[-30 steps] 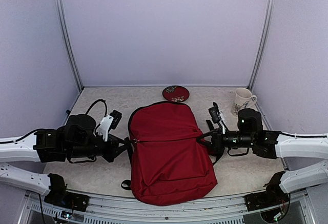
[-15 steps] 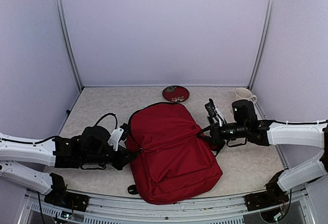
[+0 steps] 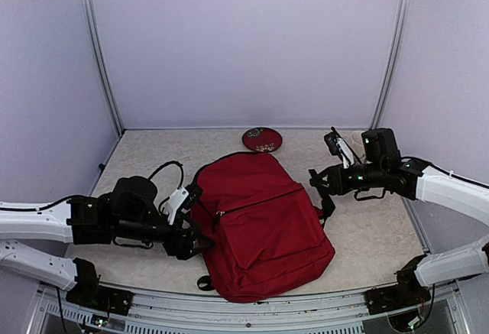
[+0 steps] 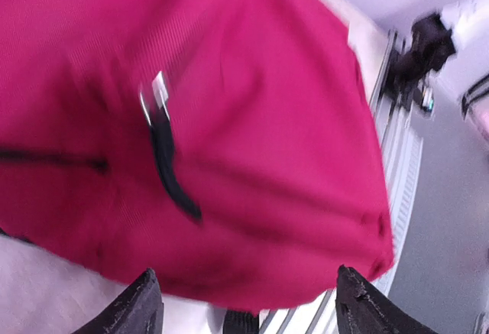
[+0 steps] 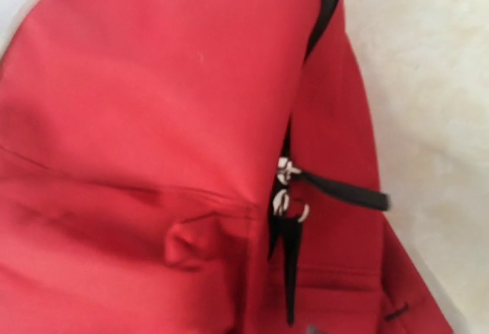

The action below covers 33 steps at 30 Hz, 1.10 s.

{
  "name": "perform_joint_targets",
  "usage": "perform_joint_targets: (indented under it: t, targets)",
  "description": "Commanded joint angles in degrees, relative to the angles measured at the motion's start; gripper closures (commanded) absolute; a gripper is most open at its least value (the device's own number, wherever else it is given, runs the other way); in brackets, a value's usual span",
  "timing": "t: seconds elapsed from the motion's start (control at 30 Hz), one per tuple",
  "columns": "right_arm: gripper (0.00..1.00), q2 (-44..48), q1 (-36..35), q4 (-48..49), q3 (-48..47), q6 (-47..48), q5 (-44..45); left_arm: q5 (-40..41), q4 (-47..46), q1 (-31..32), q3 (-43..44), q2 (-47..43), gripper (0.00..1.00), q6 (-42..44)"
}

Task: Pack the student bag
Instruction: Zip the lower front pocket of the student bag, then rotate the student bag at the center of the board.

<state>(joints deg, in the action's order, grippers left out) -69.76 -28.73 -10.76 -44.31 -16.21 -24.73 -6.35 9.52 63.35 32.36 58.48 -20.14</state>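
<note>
Student bag (image 3: pixel 263 227) swung askew, left hand (image 3: pixel 191 236) spread beside it, right hand (image 3: pixel 316 184) grip unclear

student bag (image 4: pixel 252 120) blurred and cropped in left wrist view, left hand (image 4: pixel 248 303) cut by bottom edge

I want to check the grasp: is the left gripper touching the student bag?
Cannot tell. In the left wrist view the open left gripper flanks the blurred edge of the student bag; the top view shows no plain contact or gap.

student bag (image 3: pixel 263 227) central on the table (image 3: pixel 145 154), plate (image 3: pixel 262 139) behind it, near back wall (image 3: pixel 244 43)
</note>
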Motion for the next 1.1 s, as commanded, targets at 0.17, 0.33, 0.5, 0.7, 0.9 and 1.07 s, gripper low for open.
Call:
perform_joint_targets:
  t: [0.17, 0.33, 0.5, 0.7, 0.9, 1.07]
  targets:
    - [0.55, 14.4, -5.3, -13.5, 1.7, -5.4, 2.6, -4.8, -1.5, -22.3, 11.5, 7.6, 0.18, 2.0]
    - [0.31, 16.6, -8.1, -16.3, 7.0, -9.3, 1.4, -1.1, -2.9, -26.4, 17.2, 21.1, 0.11, 6.6]
    - [0.30, 13.3, -10.6, -11.4, 13.5, -13.7, -0.4, 3.2, -2.8, -27.1, 22.4, 34.3, 0.13, 8.8]
    - [0.81, 8.2, -10.8, 3.4, 18.9, -16.2, -2.3, 0.5, -6.8, -27.1, 17.3, 32.9, 0.61, 7.0]
    - [1.00, -1.4, -5.4, 3.4, 8.2, -7.2, 6.6, 2.2, -7.9, -26.9, 5.4, 20.6, 1.00, 3.1]
    - [1.00, -12.2, 0.6, 1.7, -5.5, 0.8, 11.0, 3.2, -8.7, -26.1, -4.4, 7.1, 1.00, -4.7]
